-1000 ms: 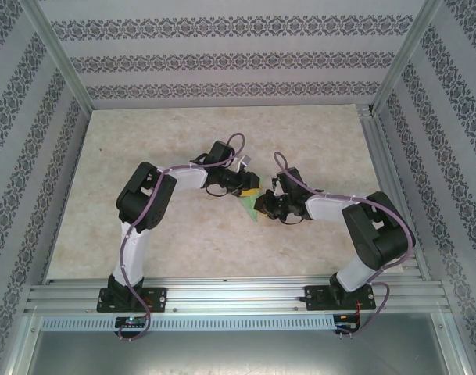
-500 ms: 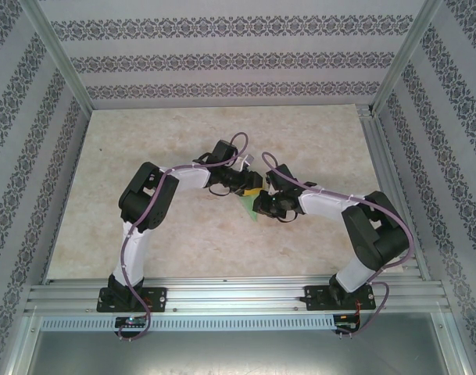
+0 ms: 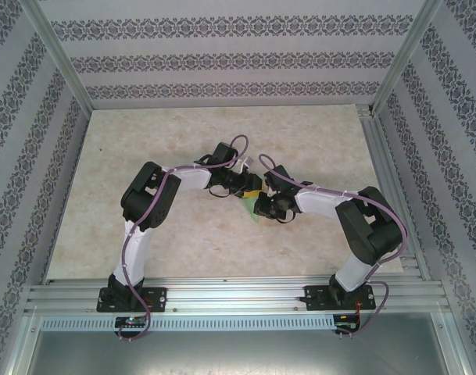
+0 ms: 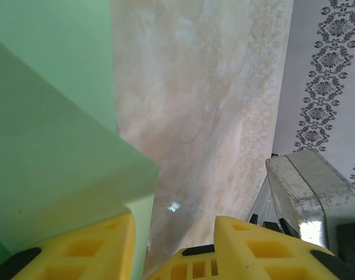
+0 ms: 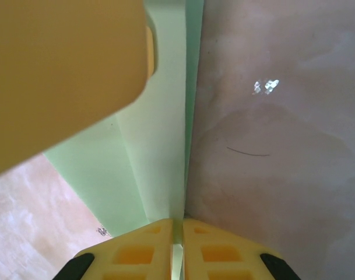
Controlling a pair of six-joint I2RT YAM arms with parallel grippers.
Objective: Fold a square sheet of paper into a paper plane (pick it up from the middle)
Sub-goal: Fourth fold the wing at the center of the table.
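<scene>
Here the right gripper (image 5: 178, 226) pinches the paper (image 5: 157, 149); the left gripper (image 4: 174, 236), half-open, sits beside it.

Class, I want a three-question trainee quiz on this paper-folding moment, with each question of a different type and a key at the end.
1. True or false: the right gripper is shut on the green paper.
2. Multiple choice: what shows in the gap between the fingers of the left gripper? A) the table B) a cup C) scissors
3. Fill in: in the top view, both grippers are near the table's ______.
Key: 1 true; 2 A; 3 middle.
</scene>
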